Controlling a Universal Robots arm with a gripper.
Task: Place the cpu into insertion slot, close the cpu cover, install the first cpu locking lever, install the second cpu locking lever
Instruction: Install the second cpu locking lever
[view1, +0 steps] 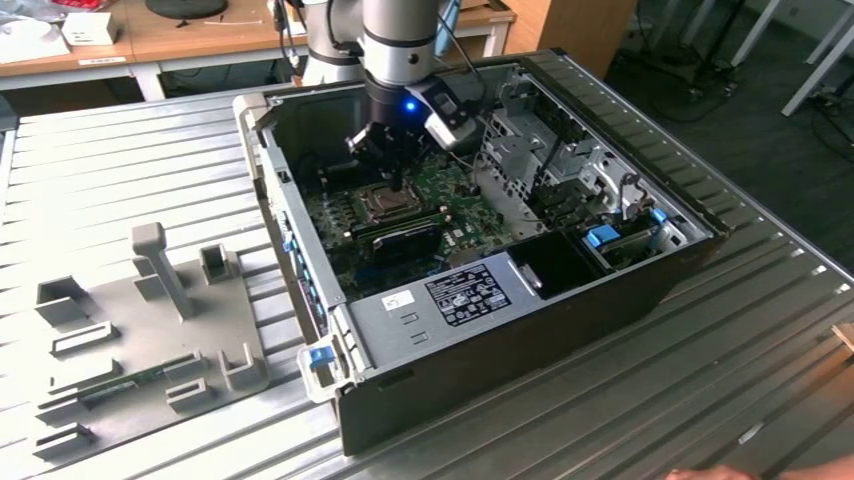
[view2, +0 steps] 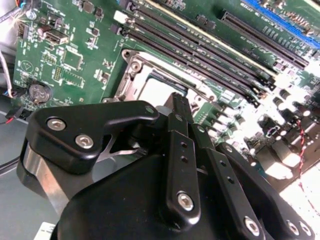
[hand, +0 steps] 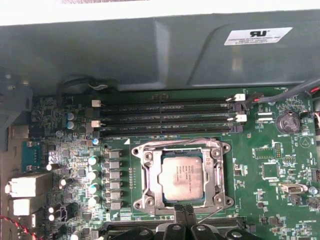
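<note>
End effector (hand: 184, 214) has its fingertips pinched together, nothing between them, at the edge of the insertion slot (hand: 181, 176) by a thin wire lever. One cpu (hand: 182, 176) sits in the slot, one cpu cover (hand: 150, 176) lies closed around it.

Risk: tips could slip off the springy lever, letting it snap back or scrape the board. Count: eight memory slots (hand: 165, 117), one computer case (view1: 534, 330) on the counter (view1: 120, 180).
</note>
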